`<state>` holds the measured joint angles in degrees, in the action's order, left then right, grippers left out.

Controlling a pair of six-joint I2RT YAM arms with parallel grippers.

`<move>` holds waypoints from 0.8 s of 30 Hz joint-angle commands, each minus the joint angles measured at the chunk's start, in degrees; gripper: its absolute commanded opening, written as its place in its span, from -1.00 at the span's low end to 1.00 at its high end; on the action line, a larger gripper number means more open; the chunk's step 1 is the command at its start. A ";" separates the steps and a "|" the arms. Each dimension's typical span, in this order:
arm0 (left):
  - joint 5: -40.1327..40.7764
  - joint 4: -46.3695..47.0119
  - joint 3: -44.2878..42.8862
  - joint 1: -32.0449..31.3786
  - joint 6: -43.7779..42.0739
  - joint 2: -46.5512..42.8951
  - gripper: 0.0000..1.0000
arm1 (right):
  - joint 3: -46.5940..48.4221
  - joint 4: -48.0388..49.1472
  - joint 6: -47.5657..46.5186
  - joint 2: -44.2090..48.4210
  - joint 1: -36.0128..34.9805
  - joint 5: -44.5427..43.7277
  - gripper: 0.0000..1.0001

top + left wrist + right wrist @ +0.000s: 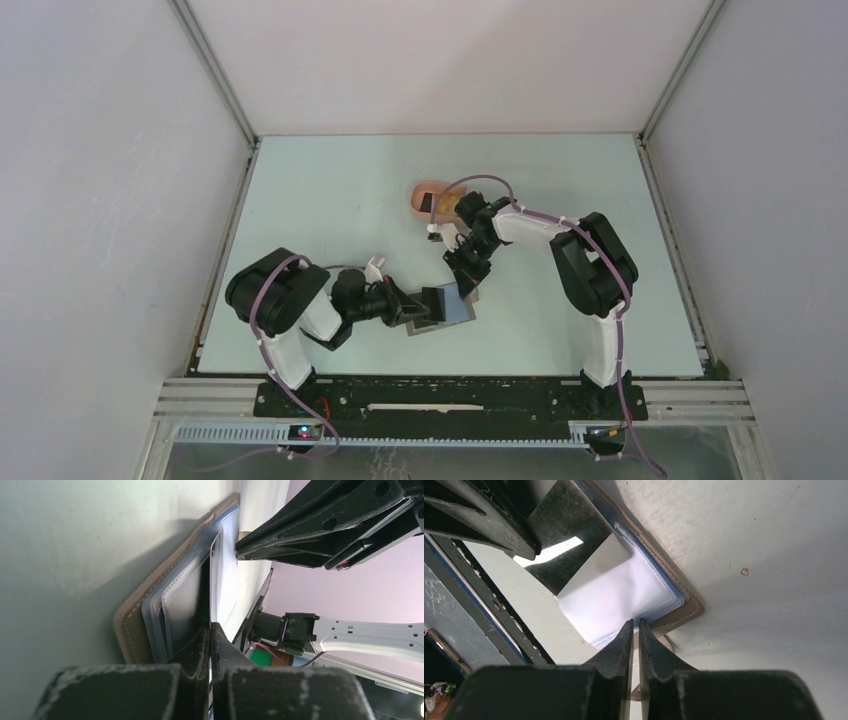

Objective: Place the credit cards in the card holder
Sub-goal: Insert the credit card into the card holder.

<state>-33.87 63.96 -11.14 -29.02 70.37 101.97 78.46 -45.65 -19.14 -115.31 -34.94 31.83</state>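
Observation:
The card holder (457, 316) lies open near the front of the table, its clear sleeves showing (619, 595) inside a grey-tan cover (131, 630). My left gripper (418, 305) is shut on a black credit card (569, 540) and holds it tilted over the holder. In the left wrist view the card (210, 580) is edge-on with its far end among the sleeves, and the left gripper (210, 626) is closed on it. My right gripper (468, 284) is shut on the holder's sleeve edge (635, 622) at its far right side. More cards (446, 205), orange-yellow, lie in the tray.
A salmon-pink oval tray (421, 190) sits mid-table behind the right gripper. The two grippers are close together over the holder; the right fingers (320, 530) show just past the card. Grey walls enclose the table on three sides.

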 commanded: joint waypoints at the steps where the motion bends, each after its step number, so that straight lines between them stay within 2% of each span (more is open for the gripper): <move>1: 3.88 5.25 0.90 -0.79 0.81 1.78 -1.00 | 1.66 -0.80 -0.01 -0.71 -1.18 0.51 -0.70; 17: 6.61 6.89 0.12 -6.13 3.65 2.98 -0.99 | 1.73 -1.10 0.11 -0.27 -1.36 1.38 -0.68; 24: 7.03 5.41 -0.40 -7.20 4.15 2.09 -0.89 | 1.87 -1.24 0.15 0.20 -1.31 2.45 -0.67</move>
<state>-27.33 69.34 -10.83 -35.27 74.04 104.27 78.50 -46.26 -19.14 -115.31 -35.42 32.45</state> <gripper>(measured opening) 0.032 0.164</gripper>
